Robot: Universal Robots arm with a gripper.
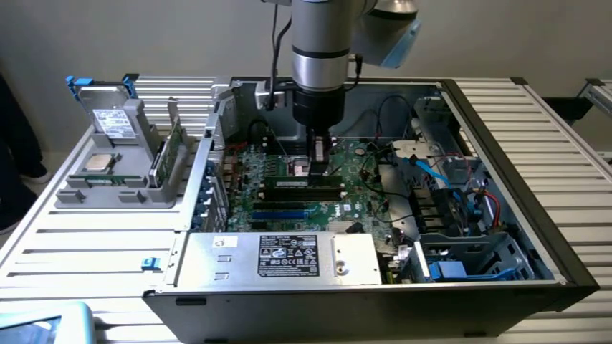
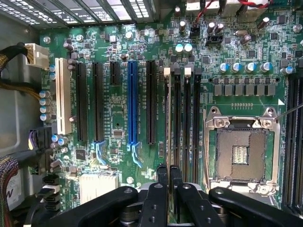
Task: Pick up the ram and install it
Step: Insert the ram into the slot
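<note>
- White slatted metal table (image 1: 535, 122) carried the whole set-up, with an open black and grey computer case (image 1: 383, 308) lying on it, its inside facing up.
- Silver and grey robot arm (image 1: 320, 43) came straight down into the case from above.
- Green motherboard (image 2: 113, 109) covered the floor of the case, and a silver power-supply box with a white label (image 1: 287, 258) sat at the case's near edge in the exterior view.
- Grey plastic holder (image 1: 91, 195) stood on the table just beside the case, on the exterior view's left. It held a grey boxy drive with a white label (image 1: 115, 123), a square silver processor chip (image 1: 99, 162) and a thin green board standing on edge (image 1: 170, 154).
- Black gripper (image 1: 320, 170) (image 2: 169, 172) hung low over the bank of memory slots, its fingers (image 2: 162, 176) drawn almost together on the top edge of a long, narrow green circuit-board ram stick (image 1: 297, 184) (image 2: 169, 118).
- That ram stick stood upright in line with the memory slot farthest from the empty square processor socket (image 2: 240, 151), beside the long black expansion slots. Whether it was fully pressed home could not be told.
- Long blue expansion slot (image 2: 132, 104) and a white one (image 2: 61, 94) lay parallel to it, farther from the socket.
</note>
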